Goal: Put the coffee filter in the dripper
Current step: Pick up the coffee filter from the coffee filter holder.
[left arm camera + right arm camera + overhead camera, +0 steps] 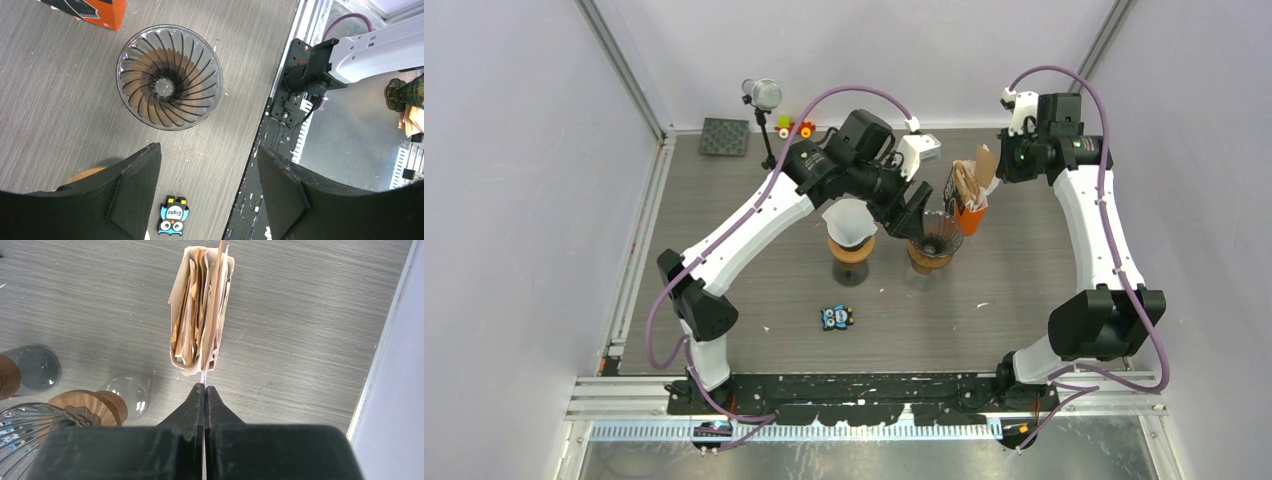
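An empty ribbed glass dripper (pixel 933 240) on a wooden collar stands mid-table; it also shows in the left wrist view (pixel 170 77). My left gripper (pixel 911 214) hovers just left of it, open and empty (pixel 207 167). A stack of brown coffee filters (pixel 192 325) stands upright in an orange holder (pixel 970 212). My right gripper (pixel 204 388) is shut on the edge of one thin coffee filter (pixel 214 310), seen edge-on, above the stack. In the top view the right gripper (pixel 990 172) is just right of the holder.
A second dripper (pixel 851 245) with a white filter (pixel 848 220) in it stands left of the empty one. An owl toy (pixel 836 318) lies nearer the front. A microphone stand (pixel 764 100), a dark square mat (pixel 724 137) and small toys (pixel 796 127) are at the back.
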